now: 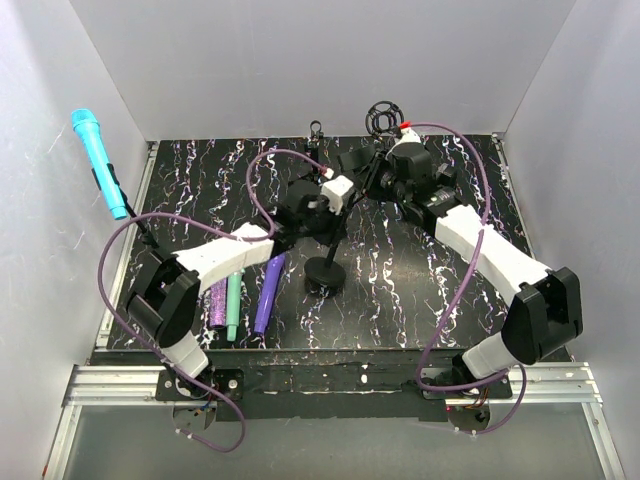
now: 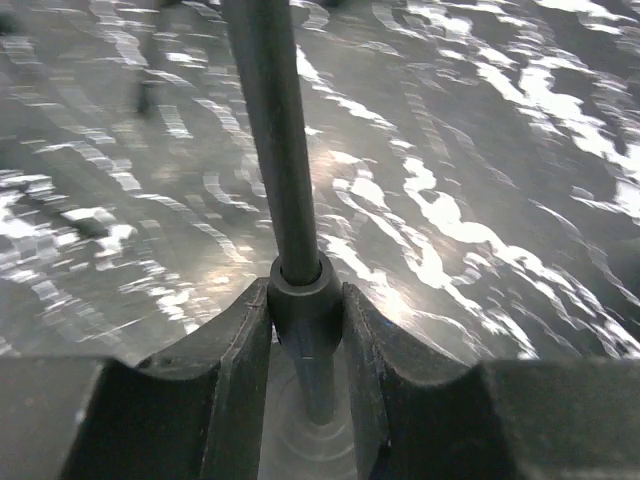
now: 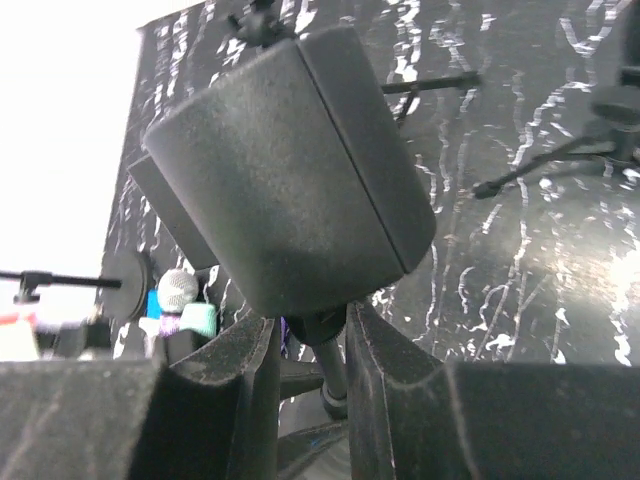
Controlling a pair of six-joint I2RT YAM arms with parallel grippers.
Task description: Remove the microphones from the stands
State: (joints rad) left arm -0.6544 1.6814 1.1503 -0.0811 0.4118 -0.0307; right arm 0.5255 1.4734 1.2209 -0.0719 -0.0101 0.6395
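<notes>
The mic (image 3: 290, 170), as I read it, was the dark, matte, blocky body at the top of the stand (image 1: 325, 273), directly above my right hand (image 3: 310, 328). It looked stiff and fairly light, and its grainy skin should not slip. The thin neck (image 3: 325, 345) under it struck me as the weak point. My right hand was closed tight on that neck, the fingers almost together. I could not tell whether the neck belonged to the mic or to the stand's clip. I judged the broad body the safer hold, since a pull on the neck might bend it or only drag the stand along.

My left hand (image 2: 305, 300) was clamped on the collar (image 2: 305, 285) about halfway up the stand, with both fingers touching it. I judged that brace necessary, because a slim stand like this tips easily.

Left of the stand, a purple mic (image 1: 268, 295) and a teal mic (image 1: 233, 305) lay on the bench (image 1: 420, 290). Well left of the stand, a blue mic (image 1: 98, 160) stood raised.
</notes>
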